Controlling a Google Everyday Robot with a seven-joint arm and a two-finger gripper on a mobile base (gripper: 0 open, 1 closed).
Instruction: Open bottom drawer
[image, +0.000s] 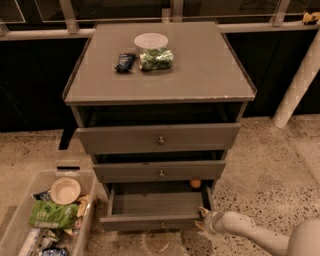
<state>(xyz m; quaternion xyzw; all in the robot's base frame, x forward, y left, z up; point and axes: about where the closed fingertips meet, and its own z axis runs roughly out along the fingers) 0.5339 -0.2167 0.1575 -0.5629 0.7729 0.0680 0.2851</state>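
Note:
The bottom drawer (155, 221) of the grey cabinet (160, 80) is pulled far out, and its shallow grey interior (157, 202) shows. A small orange ball (195, 183) lies at the drawer's back right. The drawer's knob (161, 226) sits at the centre of its narrow front. My gripper (203, 220) is at the drawer's front right corner, on the end of the white arm (250, 232) that comes in from the lower right.
The top drawer (159, 138) and middle drawer (160, 171) stand slightly ajar. On the cabinet top lie a white bowl (151, 40), a green bag (156, 59) and a dark packet (124, 62). A clear bin (45, 215) of snacks sits on the floor at left. A white pole (300, 85) rises at right.

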